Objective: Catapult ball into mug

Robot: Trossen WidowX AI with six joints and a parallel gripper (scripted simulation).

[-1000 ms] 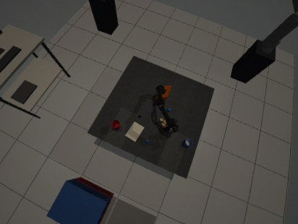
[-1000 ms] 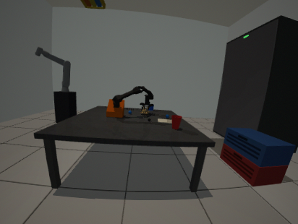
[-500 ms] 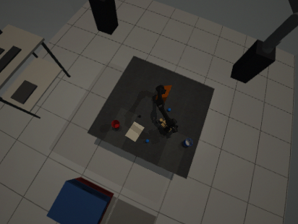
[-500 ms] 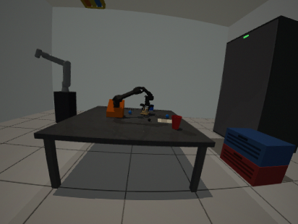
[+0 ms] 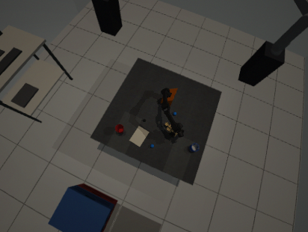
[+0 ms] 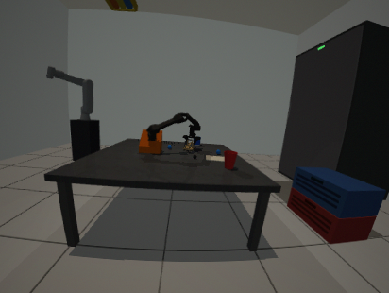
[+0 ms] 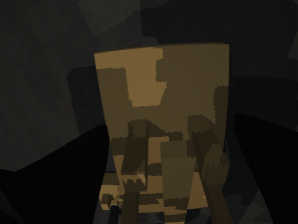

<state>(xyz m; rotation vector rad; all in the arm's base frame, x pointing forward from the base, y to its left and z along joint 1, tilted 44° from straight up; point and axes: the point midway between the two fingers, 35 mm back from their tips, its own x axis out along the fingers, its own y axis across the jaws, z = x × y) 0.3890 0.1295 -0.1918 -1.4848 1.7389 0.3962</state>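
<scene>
The wooden catapult (image 5: 168, 127) (image 6: 189, 147) (image 7: 192, 75) stands on the dark table, under the arm. My gripper (image 7: 173, 127) is open, with one finger on each side of the catapult's frame in the wrist view; contact cannot be told. The blue mug (image 5: 193, 147) (image 6: 197, 141) stands beyond the catapult, near the table's edge. One blue ball (image 5: 175, 114) (image 6: 170, 147) lies on the orange base's side of the catapult. Another blue ball (image 5: 152, 146) (image 6: 218, 151) lies near the cream pad. No ball shows in the wrist view, and the catapult's cup cannot be made out.
An orange base block (image 5: 174, 93) (image 6: 150, 143) sits by the arm's root. A cream pad (image 5: 139, 136) (image 6: 214, 158), a red cup (image 5: 119, 129) (image 6: 230, 160) and a small dark round thing (image 5: 144, 120) (image 6: 194, 157) are on the table (image 6: 142, 175).
</scene>
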